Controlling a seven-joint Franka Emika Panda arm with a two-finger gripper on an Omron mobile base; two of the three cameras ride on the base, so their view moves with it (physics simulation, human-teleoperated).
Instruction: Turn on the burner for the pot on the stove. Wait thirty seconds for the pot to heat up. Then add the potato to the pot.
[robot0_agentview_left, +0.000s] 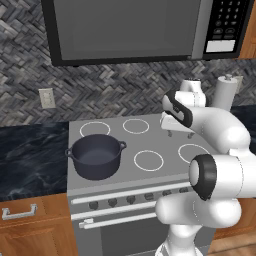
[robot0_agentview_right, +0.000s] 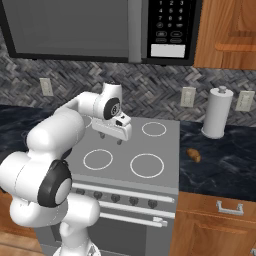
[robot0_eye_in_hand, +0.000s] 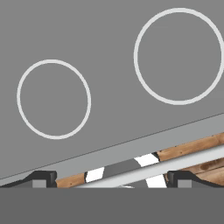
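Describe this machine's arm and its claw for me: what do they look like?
The glossy white arm is built of rounded, bulging segments, with black bands and round dark caps at its joints. The white hand carries a small two-finger gripper with short dark finger tips. No cables show.

One pot (robot0_agentview_left: 96, 155), one stove (robot0_agentview_right: 165, 145), one potato (robot0_agentview_right: 193, 155), one paper towel roll (robot0_agentview_right: 216, 112), one microwave (robot0_agentview_left: 130, 30), three wall outlets.

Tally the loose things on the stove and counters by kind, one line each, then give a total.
Pot: 1, on the stove, front left ring
Potato: 1, on the right counter
Paper towel roll: 1, upright by the wall
Total: 3
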